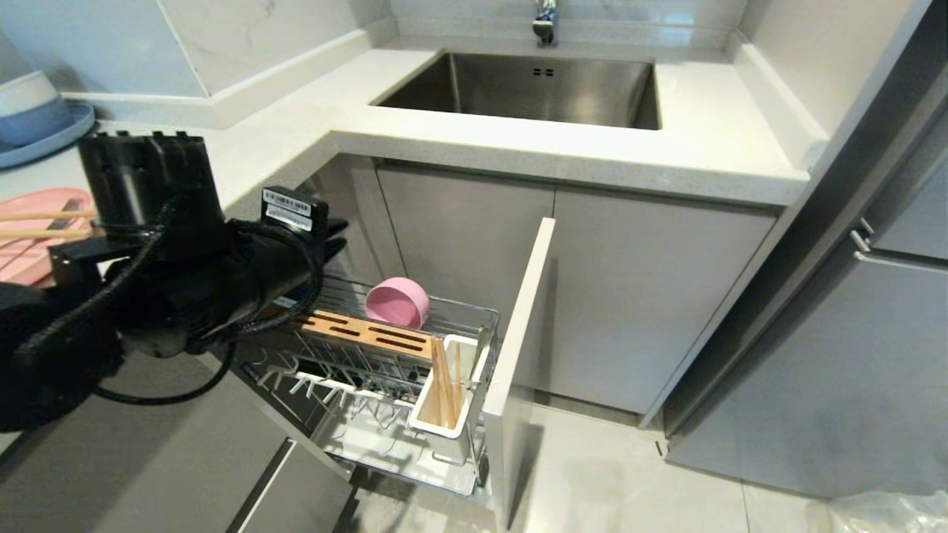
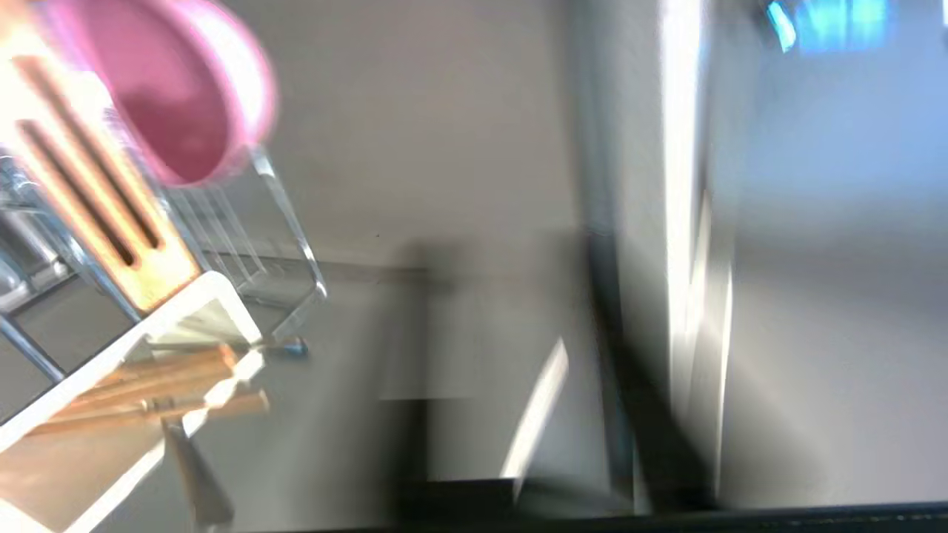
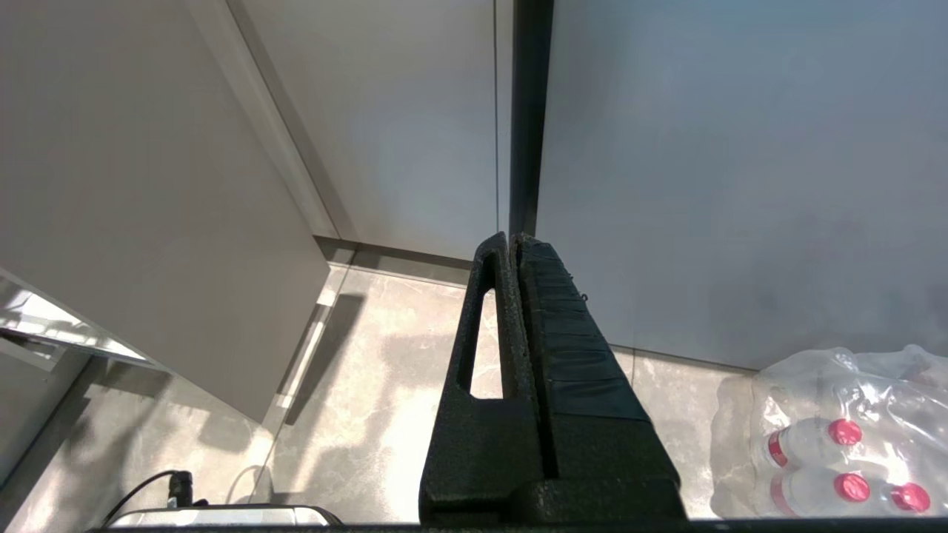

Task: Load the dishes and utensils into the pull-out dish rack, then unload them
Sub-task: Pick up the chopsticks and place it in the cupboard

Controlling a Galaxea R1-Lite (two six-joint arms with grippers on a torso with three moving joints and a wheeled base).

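Note:
The pull-out dish rack [image 1: 385, 433] stands drawn out from under the counter, behind its grey door front [image 1: 518, 348]. A pink bowl [image 1: 398, 302] [image 2: 178, 96] rests on its side at the rack's far end, beyond the slotted wooden bar [image 1: 363, 331]. Chopsticks [image 1: 444, 385] [image 2: 148, 385] stand in the white utensil holder [image 1: 437, 426]. The pink plate [image 1: 29, 255] lies on the counter at the left edge with more chopsticks [image 1: 41, 223] across it; a grey strip between them may be the fork. My left gripper [image 1: 335, 235] hovers above the rack's inner end, not quite shut, with nothing seen in it. My right gripper [image 3: 513, 240] hangs shut and empty over the floor.
A steel sink [image 1: 533, 89] is set in the white counter [image 1: 711, 148]. A blue plate with stacked bowls [image 1: 37, 118] stands at the far left. Grey cabinet fronts enclose the corner. A wrapped pack of water bottles [image 3: 837, 437] lies on the tiled floor by the right arm.

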